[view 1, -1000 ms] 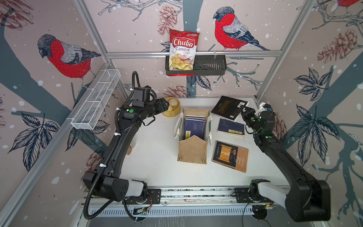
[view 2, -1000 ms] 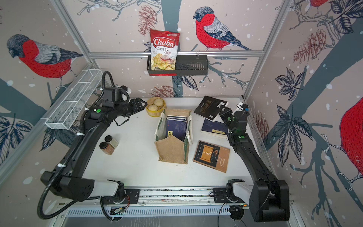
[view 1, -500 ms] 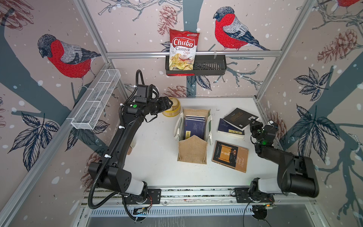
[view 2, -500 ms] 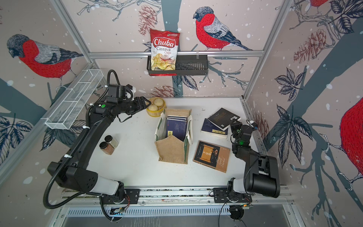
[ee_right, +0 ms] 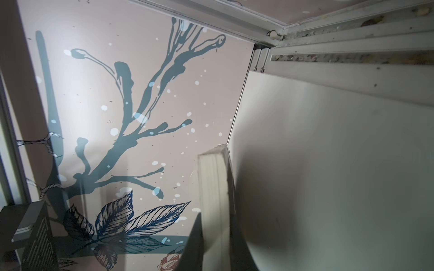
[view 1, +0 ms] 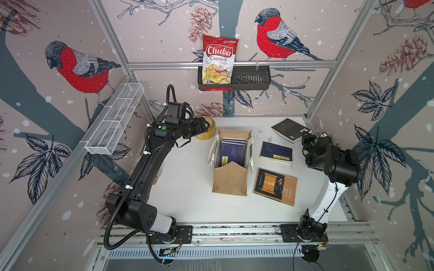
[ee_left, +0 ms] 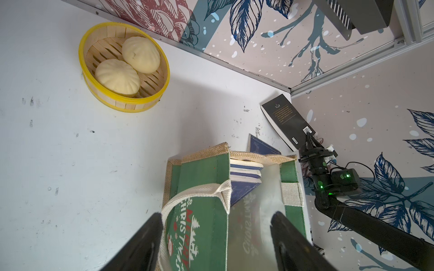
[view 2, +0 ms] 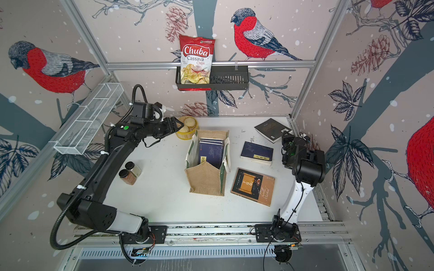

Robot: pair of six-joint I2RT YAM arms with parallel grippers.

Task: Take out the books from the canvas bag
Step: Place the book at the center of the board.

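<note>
Reference: clock directions as read in both top views, dial centred on the canvas bag, 12 o'clock at the back wall.
Canvas bag [view 1: 231,180] [view 2: 206,178]: upright near mid-table, mouth open, handles draped outward. The green "Christmas" panel shows in the left wrist view [ee_left: 199,176].
Navy books [view 1: 232,152] [view 2: 210,152]: inside the bag, standing on edge. Three page blocks can be counted in the left wrist view [ee_left: 245,173].
Navy book [view 1: 276,152] [view 2: 257,152]: out of the bag, flat on the table [view 1: 187,187] at 3 o'clock.
Scroll-cover book [view 1: 275,186] [view 2: 253,186]: flat at 4 o'clock, just beside the bag.
Black book [view 1: 290,129] [view 2: 272,129] [ee_left: 286,122]: at 2 o'clock, near the far right corner. It does not rest fully on the table.
Right gripper [view 1: 306,138] [view 2: 287,138] [ee_left: 308,138]: pinching the black book at its barcode corner. The page edge sits between the fingers in the right wrist view [ee_right: 216,234].
Left gripper [view 1: 204,125] [view 2: 177,124] [ee_left: 218,225]: at 11 o'clock, jaws spread, holding nothing, raised over the steamer basket and aimed toward the bag.
Steamer basket [view 1: 210,135] [ee_left: 126,103]: at 11 o'clock, containing two buns [ee_left: 141,54].
Spice jars [view 2: 130,172]: a pair at 9 o'clock, well apart from the bag.
</note>
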